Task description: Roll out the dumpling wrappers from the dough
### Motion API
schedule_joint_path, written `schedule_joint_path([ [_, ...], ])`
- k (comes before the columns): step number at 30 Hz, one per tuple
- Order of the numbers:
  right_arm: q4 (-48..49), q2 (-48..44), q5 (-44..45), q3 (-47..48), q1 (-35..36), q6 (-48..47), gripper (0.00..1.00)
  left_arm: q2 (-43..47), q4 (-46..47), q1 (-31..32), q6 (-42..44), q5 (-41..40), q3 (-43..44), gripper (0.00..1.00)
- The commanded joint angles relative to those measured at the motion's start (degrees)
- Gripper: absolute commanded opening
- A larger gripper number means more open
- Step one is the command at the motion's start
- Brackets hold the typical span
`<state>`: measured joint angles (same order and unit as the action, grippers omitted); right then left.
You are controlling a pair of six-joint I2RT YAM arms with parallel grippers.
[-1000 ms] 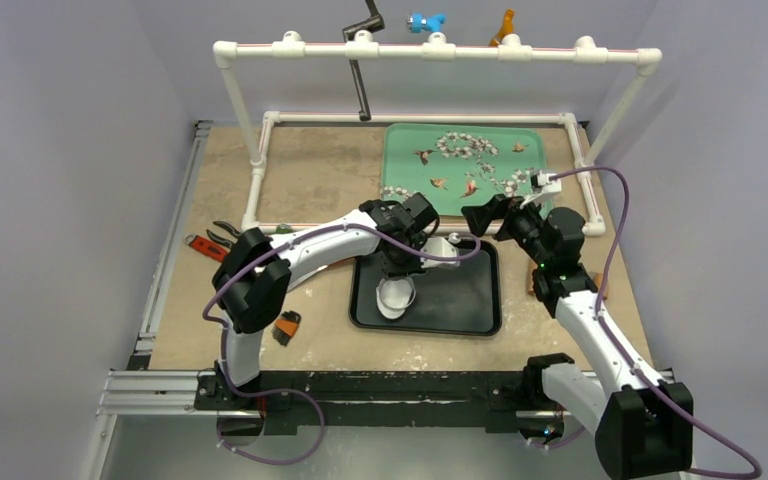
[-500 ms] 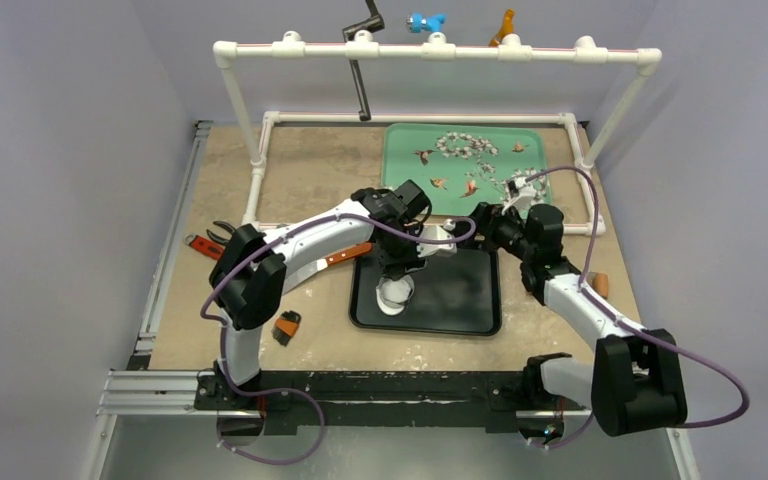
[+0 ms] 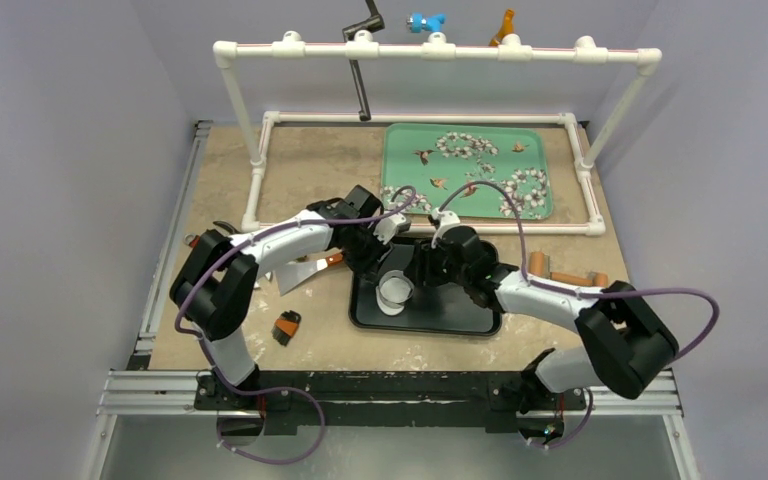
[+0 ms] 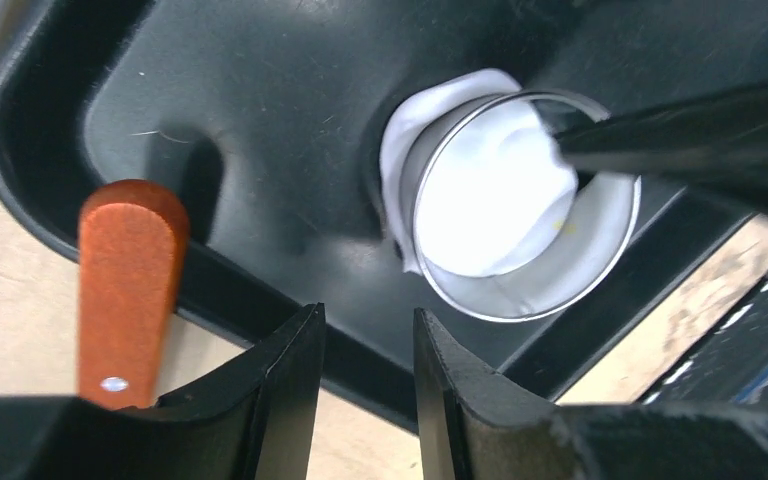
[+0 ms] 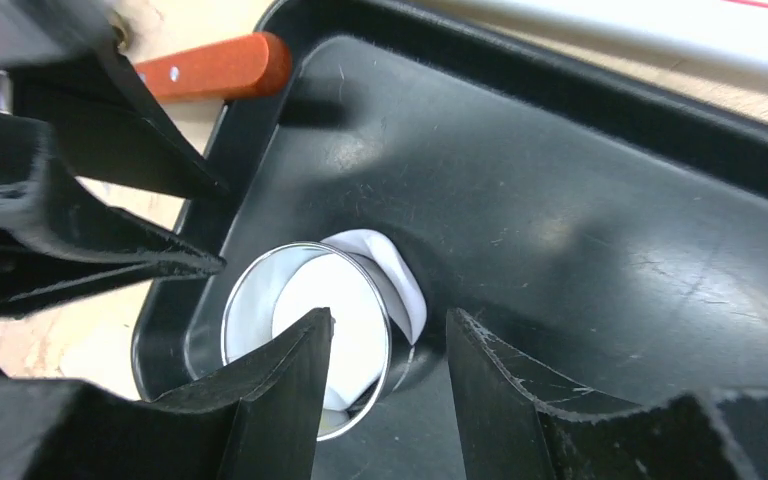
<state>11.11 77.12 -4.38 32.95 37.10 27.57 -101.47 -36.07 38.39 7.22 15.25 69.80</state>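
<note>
Left gripper (image 4: 365, 325) and right gripper (image 5: 390, 330) crowd the shiny metal ring cutter (image 3: 394, 291); the right half of the black plastic tray (image 3: 465, 300) lies bare.

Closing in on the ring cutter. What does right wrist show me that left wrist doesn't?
Only right wrist: the right gripper straddles the wall of the metal ring cutter, one finger inside, one outside, neither visibly touching. Only left wrist: most of the cutter's rim, with a right-gripper finger reaching over it above the dumpling wrapper. Both: a PVC pipe crossing a top corner, the black tray, the dough scrap beside the cutter, the wooden handle at the tray's edge, the left gripper open and empty.
</note>
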Motion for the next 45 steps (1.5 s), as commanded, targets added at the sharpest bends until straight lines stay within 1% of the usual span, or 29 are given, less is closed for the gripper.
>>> schedule_joint_path([
  [1,1.1,4.2,5.1,3.9,2.9,1.6,0.46,2.9,8.6,0.6,-14.8,3.6,-2.4,0.37],
  [3,0.6,6.2,5.3,4.8,3.7,1.5,0.45,2.9,9.4,0.6,-15.7,3.9,-3.3,0.37],
  [8,1.3,7.6,5.9,4.2,4.6,1.4,0.30,2.3,9.8,0.6,-16.4,4.6,-3.3,0.37],
  [11,1.3,6.9,7.0,4.0,5.4,1.4,0.26,1.0,9.7,0.6,-17.0,4.7,-2.6,0.36],
  [15,0.2,5.6,9.2,4.0,6.5,1.2,0.24,2.3,9.3,0.6,-16.3,3.4,-1.8,0.36],
  [20,-1.6,4.1,11.4,4.1,7.3,0.3,0.26,3.2,7.9,0.5,-14.8,1.9,-0.4,0.36],
  [24,-3.6,3.6,12.6,4.5,7.3,-0.6,0.28,2.2,9.1,0.8,-16.2,4.3,-2.6,0.37],
  [27,-4.7,4.0,12.8,4.3,7.3,-0.6,0.28,1.0,9.4,1.3,-16.2,4.5,-2.5,0.36],
  [29,-4.8,3.9,12.7,3.9,7.3,-0.5,0.27,0.5,9.4,1.5,-16.6,4.8,-2.2,0.36],
  [35,-4.8,2.6,12.5,2.4,7.3,-0.2,0.19,-0.3,9.5,2.2,-16.9,5.6,-2.9,0.33],
  [40,-3.5,4.0,11.7,1.8,7.3,0.4,0.13,-2.0,9.3,2.4,-17.2,5.5,-3.3,0.25],
  [43,-1.6,4.2,11.3,0.5,7.3,0.5,0.08,-2.2,9.6,2.4,-17.1,4.7,-3.3,0.12],
  [45,0.3,3.8,11.9,-0.9,7.3,0.6,0.00,-2.1,10.4,2.4,-16.9,3.8,-3.4,0.00],
])
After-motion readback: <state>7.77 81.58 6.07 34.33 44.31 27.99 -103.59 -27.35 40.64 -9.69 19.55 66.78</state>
